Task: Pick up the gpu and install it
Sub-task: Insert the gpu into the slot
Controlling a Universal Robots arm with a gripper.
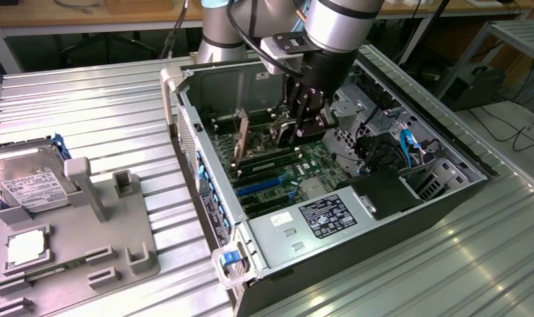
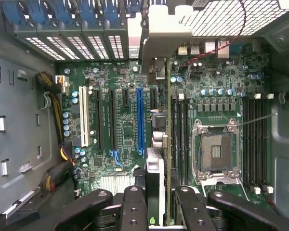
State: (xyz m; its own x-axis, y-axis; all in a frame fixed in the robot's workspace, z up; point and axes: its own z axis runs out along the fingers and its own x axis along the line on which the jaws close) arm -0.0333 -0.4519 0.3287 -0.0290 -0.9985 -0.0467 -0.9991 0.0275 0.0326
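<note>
1. The silver-and-black robot arm reaches down into the open black computer case, which lies on its side on the ribbed metal table.
2. The dark two-fingered gripper hangs over the green motherboard, near the middle of the case.
3. Its fingers are clamped on the gpu, a thin flat card with a silver metal bracket. The wrist view sees the card edge-on.
4. The gpu stands upright on its edge over the board, between the long blue expansion slot and the black memory slots. Its bracket end points toward the blue-latched rear openings of the case.
5. Whether the card's edge sits in a slot cannot be told.
6. The square metal processor socket lies beyond the memory slots.
7. At the exterior view's left, a grey plastic fixture tray carries a silver boxy hard drive with a white label and a small square silver chip, well apart from the gripper.
</note>
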